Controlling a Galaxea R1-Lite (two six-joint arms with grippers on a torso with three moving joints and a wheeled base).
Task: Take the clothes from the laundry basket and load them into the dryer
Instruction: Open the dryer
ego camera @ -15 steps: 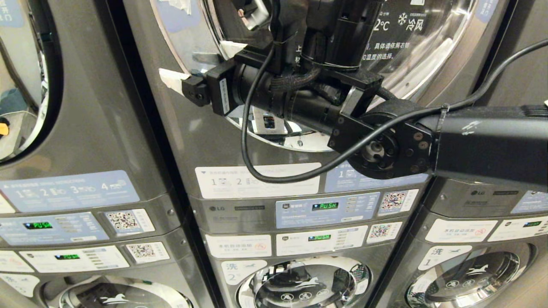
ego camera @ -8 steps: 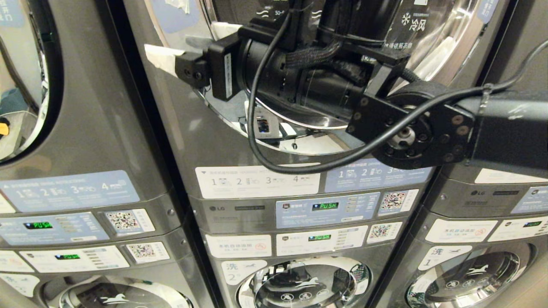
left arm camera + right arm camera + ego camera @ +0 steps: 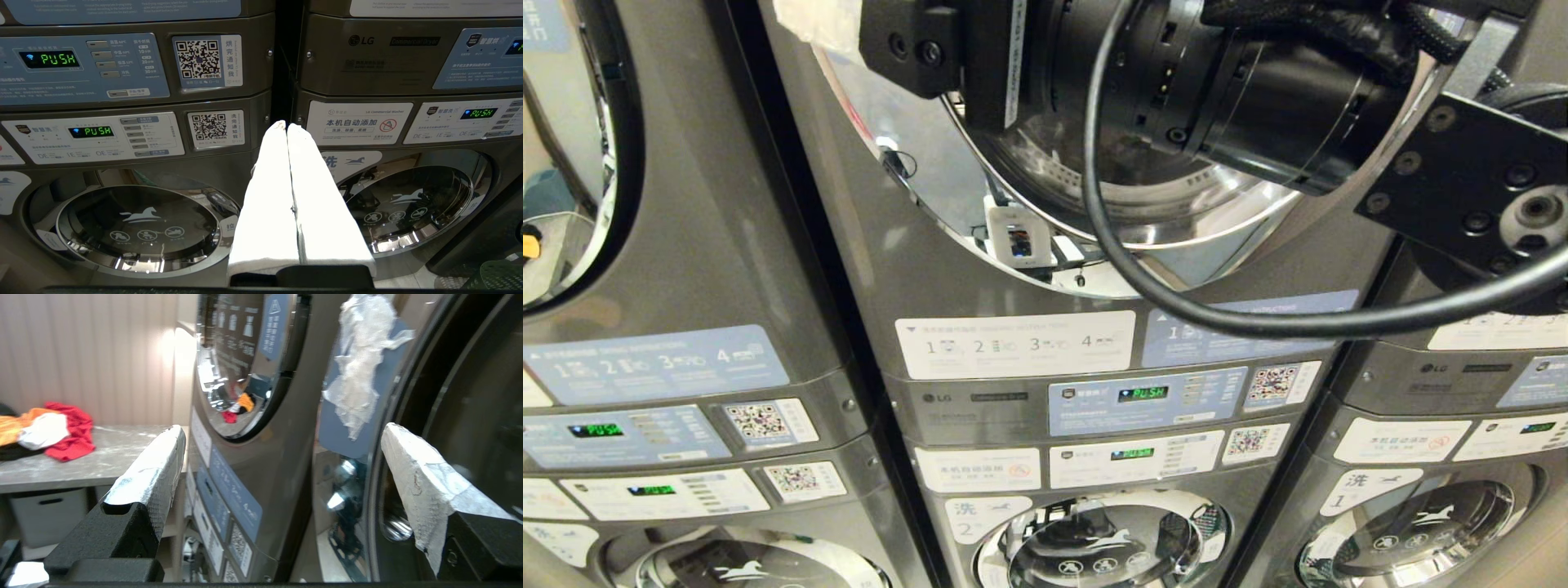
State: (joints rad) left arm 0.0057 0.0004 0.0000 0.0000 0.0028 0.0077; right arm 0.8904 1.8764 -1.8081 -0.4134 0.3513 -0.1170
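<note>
We see the right gripper (image 3: 282, 457) raised high against the left edge of the middle dryer's door (image 3: 1176, 237), its tape-wrapped fingers (image 3: 421, 486) spread wide and empty. The left gripper (image 3: 288, 134) hangs low before the washers, its white fingers pressed together on nothing. The clothes (image 3: 49, 430), red, orange and white, lie heaped on a grey counter (image 3: 102, 465) far to the left of the machines.
</note>
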